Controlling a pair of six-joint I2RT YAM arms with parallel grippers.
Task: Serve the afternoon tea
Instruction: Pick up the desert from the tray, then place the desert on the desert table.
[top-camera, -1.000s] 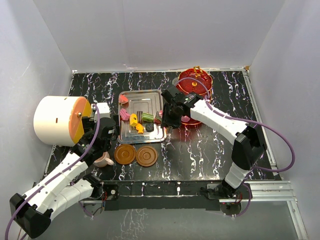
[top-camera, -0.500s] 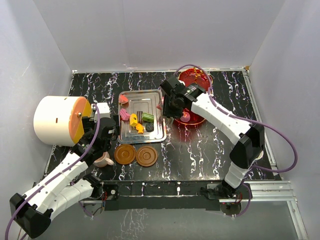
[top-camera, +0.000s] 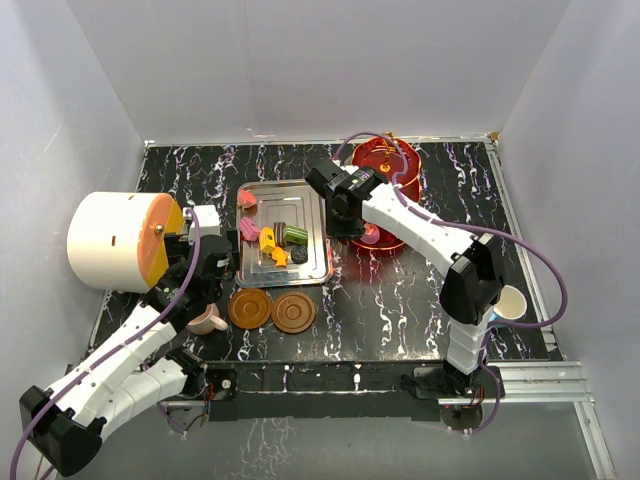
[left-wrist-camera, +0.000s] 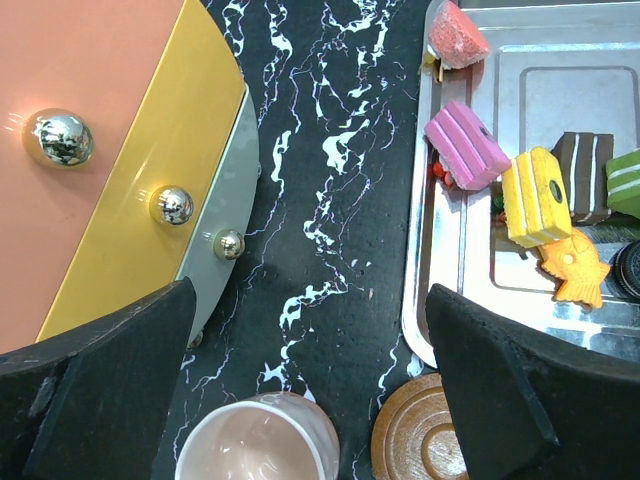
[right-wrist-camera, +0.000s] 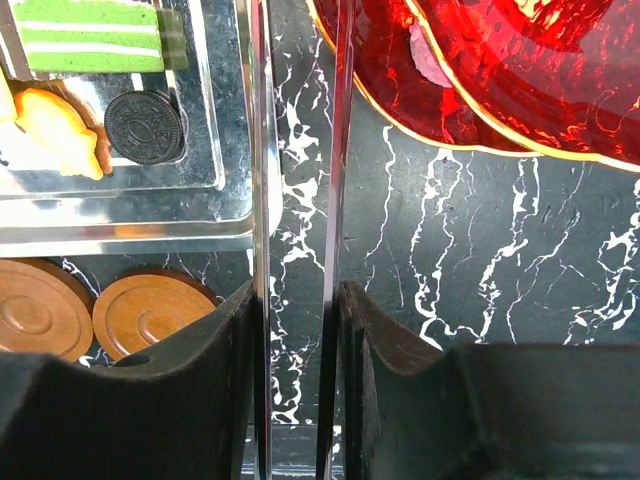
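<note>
Between the flat steel tray (right-wrist-camera: 130, 238) and the red see-through tiered stand (right-wrist-camera: 500, 70), the right claw (right-wrist-camera: 297, 340) pinches two thin mirror-bright metal strips (right-wrist-camera: 260, 150), seen only by its wrist camera. Overhead alone shows the pale blue cup (top-camera: 508, 302) near the tabletop's (top-camera: 400, 300) right edge. The left claw (left-wrist-camera: 310, 360) gapes wide above the pink cup (left-wrist-camera: 258, 440). Small colourful sweets (left-wrist-camera: 540, 195) lie on the tray, with two brown round saucers (top-camera: 250, 308) just off its near edge.

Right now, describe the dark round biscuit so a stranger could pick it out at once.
Find the flat silver tray on the black marbled table. In its near right corner, seen from the arms, lies the biscuit, beside the orange fish-shaped sweet and the green striped slice. It alone is black, round and embossed.
</note>
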